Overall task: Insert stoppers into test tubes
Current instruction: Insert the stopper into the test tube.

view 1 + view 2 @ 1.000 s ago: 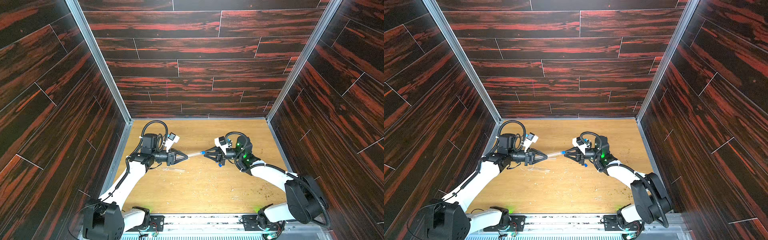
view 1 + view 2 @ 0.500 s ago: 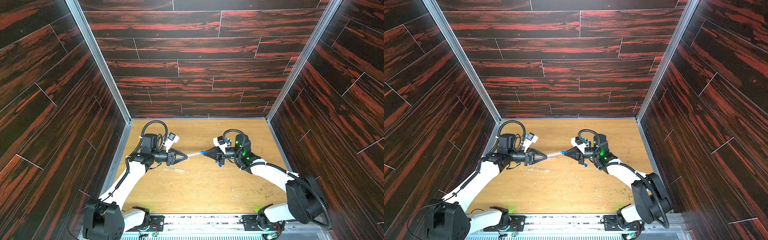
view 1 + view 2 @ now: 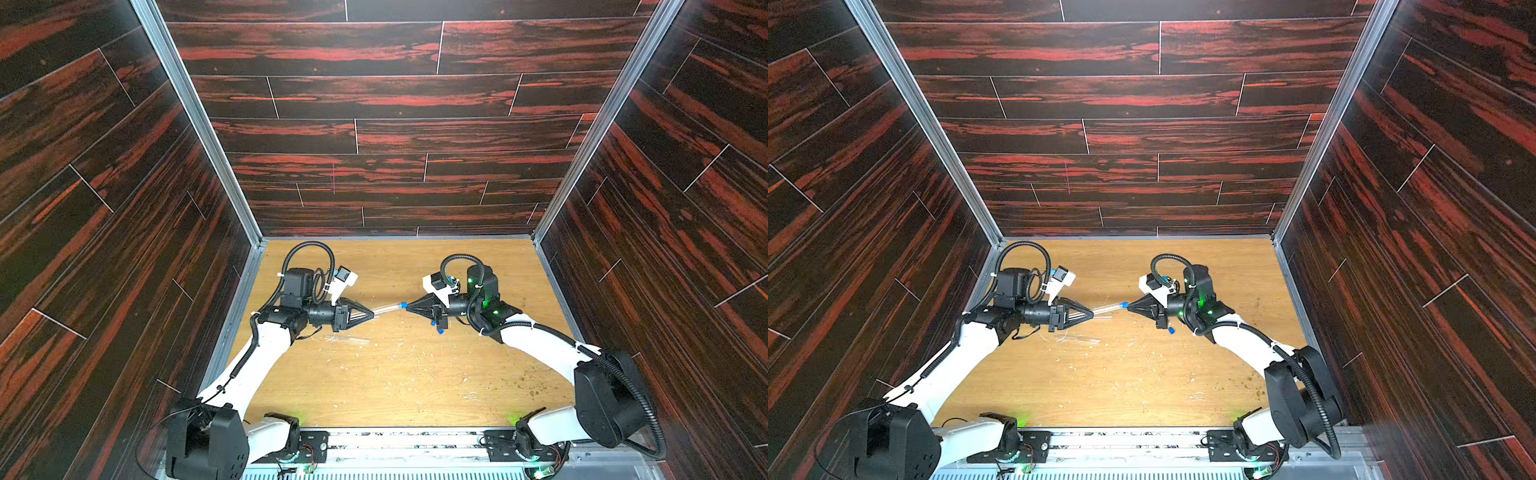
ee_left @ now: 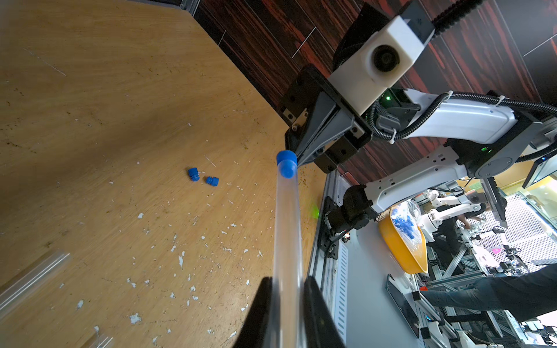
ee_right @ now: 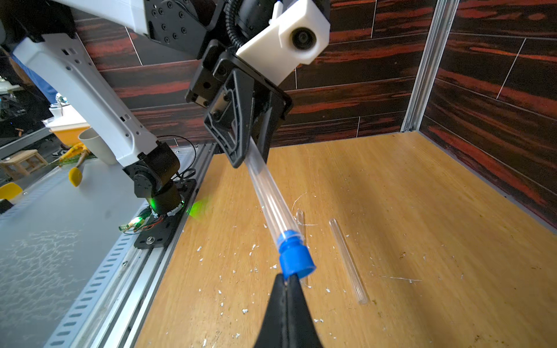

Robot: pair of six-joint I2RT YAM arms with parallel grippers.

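My left gripper [image 4: 286, 283] is shut on a clear test tube [image 4: 286, 235], held level above the wooden floor, as in both top views [image 3: 386, 308] [image 3: 1106, 308]. A blue stopper [image 5: 295, 259] sits in the tube's free end. My right gripper [image 5: 287, 278] is shut with nothing between its jaws, and its tip touches the stopper's outer end [image 3: 403, 305]. Two loose stoppers [image 4: 193, 174] [image 4: 212, 180] lie on the floor under the right gripper. Two more test tubes [image 5: 348, 260] [image 5: 301, 223] lie on the floor below the held one.
Pale flecks of debris [image 4: 180, 259] are scattered over the wooden floor [image 3: 395, 386]. Dark wood-pattern walls [image 3: 374, 133] close in the back and both sides. A metal rail [image 3: 407, 440] with the arm bases runs along the front edge.
The right gripper's jaws have closed fully against each other at the stopper's end, and its wrist has shifted slightly. The left arm and the tube have stayed put.
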